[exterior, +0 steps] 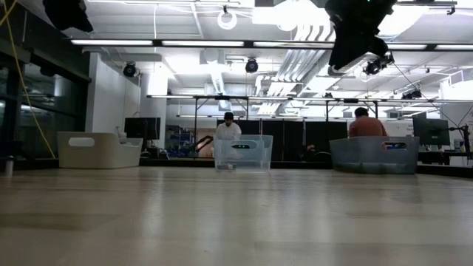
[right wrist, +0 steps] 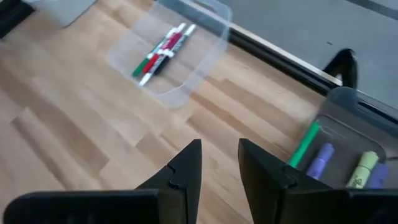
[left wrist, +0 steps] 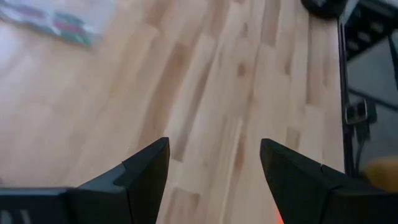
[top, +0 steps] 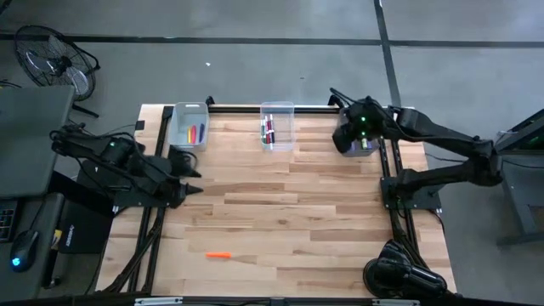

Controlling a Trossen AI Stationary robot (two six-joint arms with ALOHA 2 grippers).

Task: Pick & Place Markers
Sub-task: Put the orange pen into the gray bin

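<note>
One orange marker (top: 219,255) lies flat on the wood near the table's near edge, left of centre. Three bins stand along the far edge. The left bin (top: 189,126) holds yellow, red and purple markers. Red, green and black-and-white markers (right wrist: 160,51) are in the middle bin (top: 277,126). The right bin (right wrist: 354,155) holds green, purple and light green markers. My right gripper (right wrist: 221,165) hangs open and empty above the right bin's near-left side (top: 353,136). My left gripper (left wrist: 214,168) is moving, open, at the table's left side (top: 191,189).
Bare wood spreads between the bins and the orange marker. The black frame rails (top: 391,195) run along the table's left and right sides. In the low view, people (exterior: 228,129) sit in the room behind the bins.
</note>
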